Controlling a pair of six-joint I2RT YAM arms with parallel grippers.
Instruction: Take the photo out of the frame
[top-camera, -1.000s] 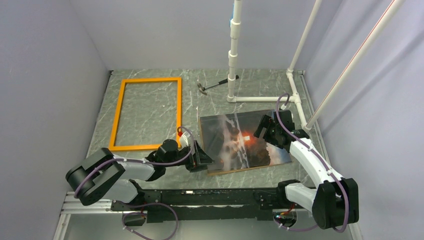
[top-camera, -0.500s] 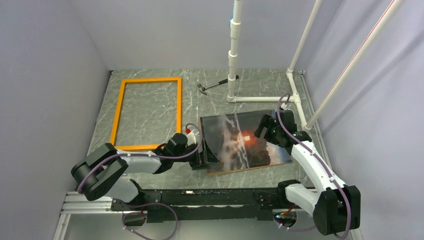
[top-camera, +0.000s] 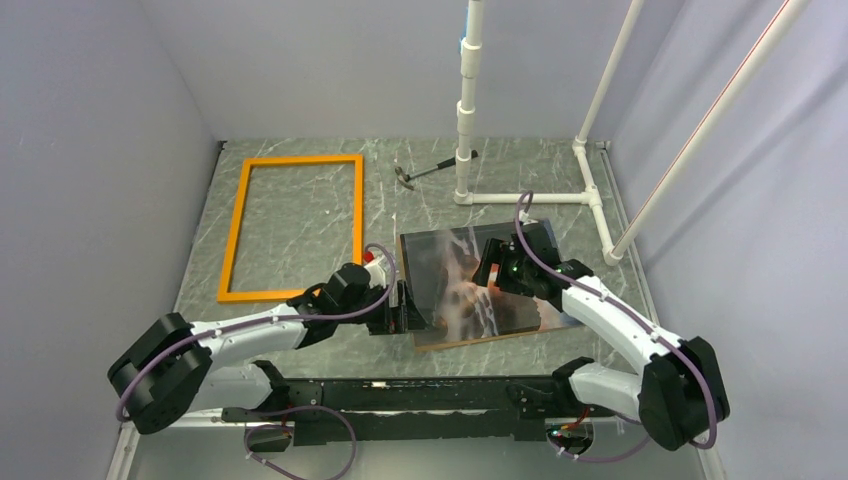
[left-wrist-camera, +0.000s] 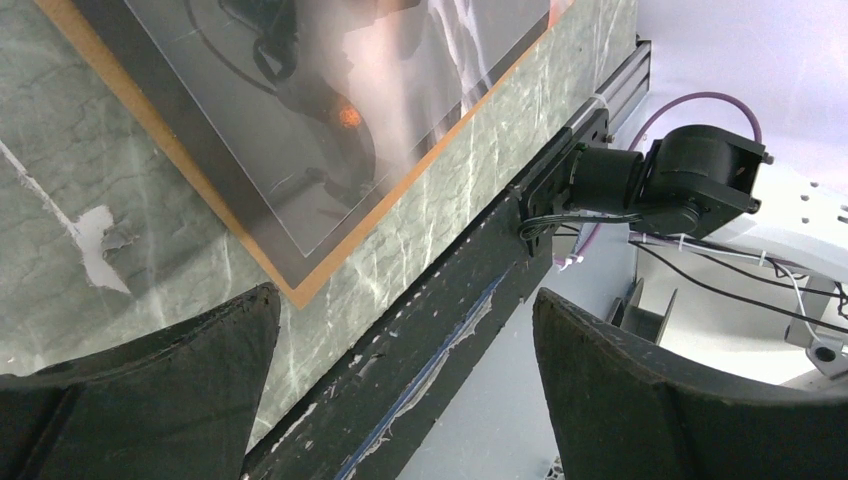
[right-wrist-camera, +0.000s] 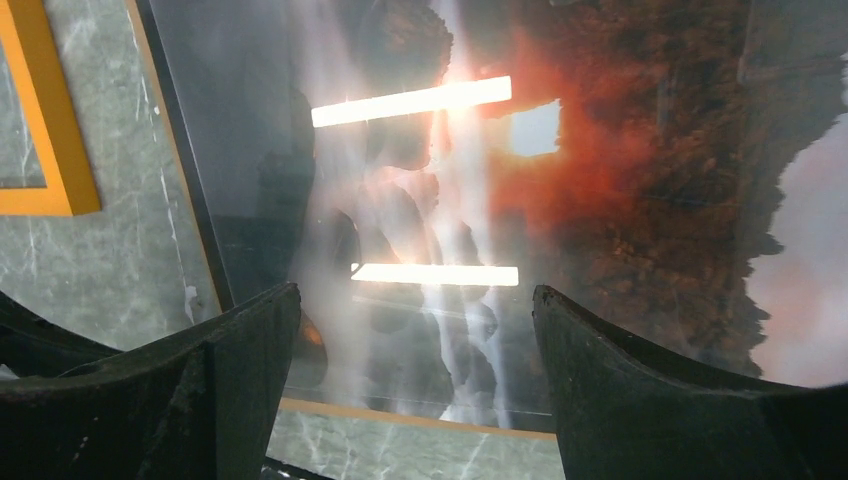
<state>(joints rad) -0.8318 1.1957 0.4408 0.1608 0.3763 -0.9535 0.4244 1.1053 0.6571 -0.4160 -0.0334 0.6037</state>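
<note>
The photo (top-camera: 455, 285) lies flat on the marble table, picture side up, its glossy surface reflecting the lights. The empty orange frame (top-camera: 232, 240) lies apart from it at the far left. My left gripper (top-camera: 405, 312) is low at the photo's near-left corner, open and holding nothing. The left wrist view shows that corner of the photo (left-wrist-camera: 300, 110) with its brown board edge ahead of the left gripper (left-wrist-camera: 405, 300). My right gripper (top-camera: 492, 268) hovers over the photo's middle, open. In the right wrist view the photo (right-wrist-camera: 600, 180) fills the space beyond the empty right gripper (right-wrist-camera: 415, 300), with a frame corner (right-wrist-camera: 50, 130) at the left.
A small hammer (top-camera: 420, 173) lies at the back near a white pipe stand (top-camera: 465, 120), whose base pipes (top-camera: 530, 197) run along the table behind the photo. The black mounting rail (top-camera: 400, 395) borders the near edge.
My left gripper has stayed at the photo's near-left corner. My right gripper has moved left, from the photo's right part to over its middle. The photo and frame have not moved.
</note>
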